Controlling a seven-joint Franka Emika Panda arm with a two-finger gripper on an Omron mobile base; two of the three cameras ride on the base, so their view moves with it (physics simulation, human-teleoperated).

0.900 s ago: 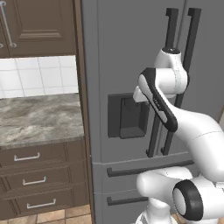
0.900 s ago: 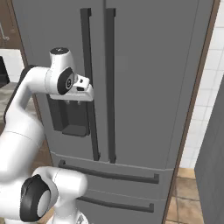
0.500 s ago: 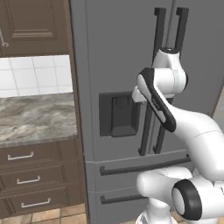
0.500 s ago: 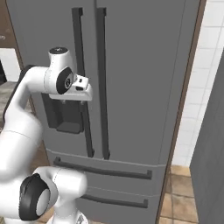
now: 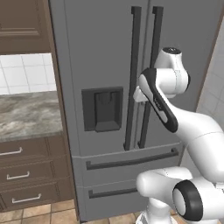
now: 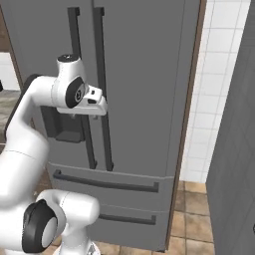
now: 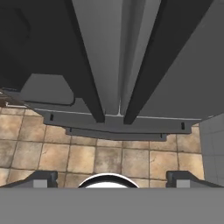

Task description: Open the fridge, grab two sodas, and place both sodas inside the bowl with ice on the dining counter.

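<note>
The tall grey fridge [image 5: 100, 52] [image 6: 144, 74] stands straight ahead with both upper doors shut. Its two long dark bar handles [image 5: 133, 65] [image 6: 98, 60] run side by side down the middle seam. My gripper [image 7: 112, 179] hangs just in front of those handles, pointing down along the door face. It is open, its fingertips [image 7: 41, 177] set wide apart with nothing between them. In the hand view the two handles [image 7: 85, 57] end above the lower drawers [image 7: 118, 124]. A dark dispenser recess [image 5: 103, 109] sits left of the handles. The sodas, the bowl and the dining counter are out of view.
A marbled stone countertop [image 5: 26, 116] over brown wooden drawers [image 5: 26, 175] adjoins the fridge on the left. White wall tiles [image 6: 214, 74] and a dark grey panel [image 6: 234, 164] stand to its right. Below lies a tan tiled floor [image 7: 109, 159].
The whole picture has slid left in both base views, so the base has driven. The arm keeps its pose before the handles, and the gripper has stayed open.
</note>
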